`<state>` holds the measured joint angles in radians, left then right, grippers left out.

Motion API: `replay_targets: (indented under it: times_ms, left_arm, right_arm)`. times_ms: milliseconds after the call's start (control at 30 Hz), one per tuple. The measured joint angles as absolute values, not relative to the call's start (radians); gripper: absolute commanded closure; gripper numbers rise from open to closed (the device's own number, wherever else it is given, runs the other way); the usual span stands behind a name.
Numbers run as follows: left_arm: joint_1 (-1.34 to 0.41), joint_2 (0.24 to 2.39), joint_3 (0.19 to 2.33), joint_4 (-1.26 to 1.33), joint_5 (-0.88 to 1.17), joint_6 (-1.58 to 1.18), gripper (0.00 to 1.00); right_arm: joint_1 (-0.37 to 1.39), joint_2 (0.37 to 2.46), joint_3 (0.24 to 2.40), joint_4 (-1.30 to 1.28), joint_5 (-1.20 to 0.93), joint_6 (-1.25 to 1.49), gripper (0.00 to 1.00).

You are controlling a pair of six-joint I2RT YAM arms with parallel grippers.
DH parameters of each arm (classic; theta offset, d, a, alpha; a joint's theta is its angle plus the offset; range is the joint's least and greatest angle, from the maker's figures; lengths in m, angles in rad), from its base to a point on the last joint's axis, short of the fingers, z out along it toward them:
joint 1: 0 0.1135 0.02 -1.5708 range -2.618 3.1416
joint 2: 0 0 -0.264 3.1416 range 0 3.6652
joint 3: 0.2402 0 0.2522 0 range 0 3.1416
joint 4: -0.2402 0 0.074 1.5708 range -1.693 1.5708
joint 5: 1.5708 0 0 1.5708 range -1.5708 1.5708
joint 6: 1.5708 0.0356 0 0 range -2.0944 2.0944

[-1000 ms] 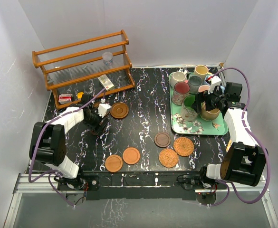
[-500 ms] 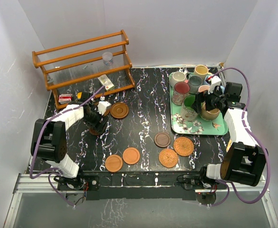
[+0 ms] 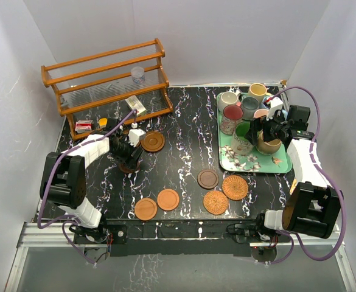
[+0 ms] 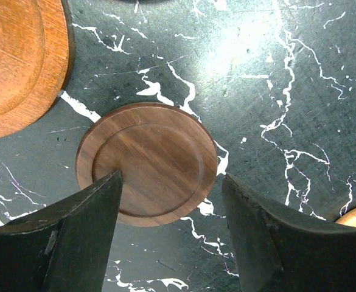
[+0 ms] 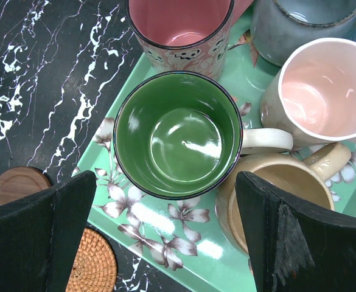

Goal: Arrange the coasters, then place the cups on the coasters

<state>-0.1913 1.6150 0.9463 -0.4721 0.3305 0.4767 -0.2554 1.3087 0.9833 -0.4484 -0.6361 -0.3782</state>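
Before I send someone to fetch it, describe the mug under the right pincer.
Find the mint flowered tray on the table's right. Near its left edge, under the right pincer, stands the green mug: alone green inside, beside a pink-lined mug and a tan mug.

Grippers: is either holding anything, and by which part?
Nothing is held. The left gripper straddles a dark coaster, jaws open; the right gripper hangs open over the green mug.

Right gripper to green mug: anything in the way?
Nothing between them: the right gripper hangs open over the green mug. But the tan mug crowds its handle side, beneath one finger, and may block that finger coming down.
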Motion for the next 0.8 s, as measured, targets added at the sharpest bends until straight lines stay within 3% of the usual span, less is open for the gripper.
replay_targets:
  times_ms: [800]
  left_arm:
    - [-0.205,1.571,0.889,-0.389,0.132,0.471,0.35]
  right_arm:
    - [-0.255,1.309,0.983,-0.448,-0.636,-0.378,0.02]
